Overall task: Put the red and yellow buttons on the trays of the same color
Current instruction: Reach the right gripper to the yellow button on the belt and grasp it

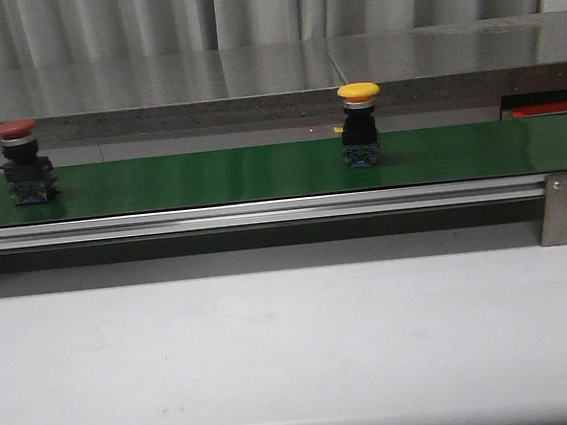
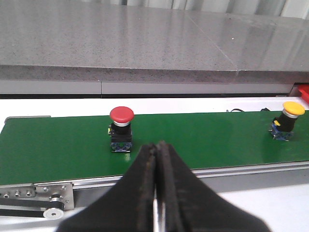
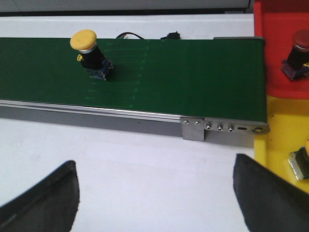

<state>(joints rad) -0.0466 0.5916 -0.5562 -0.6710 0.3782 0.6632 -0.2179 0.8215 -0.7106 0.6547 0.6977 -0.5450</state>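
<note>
Green conveyor belt (image 1: 260,173) carries 2 unsorted pieces: red button (image 2: 121,128) just beyond the pinched-together left claw (image 2: 157,193), yellow button (image 3: 90,53) well ahead of the wide-apart right claw (image 3: 154,193). Red tray (image 3: 280,48) already holds 1.

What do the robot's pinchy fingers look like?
They are black with a dull, slightly rough look. The left gripper has two broad fingers that narrow toward the tips, like a beak. The right gripper shows two thick black fingers with rounded ends. No cables, markings or arm parts can be seen.
</note>
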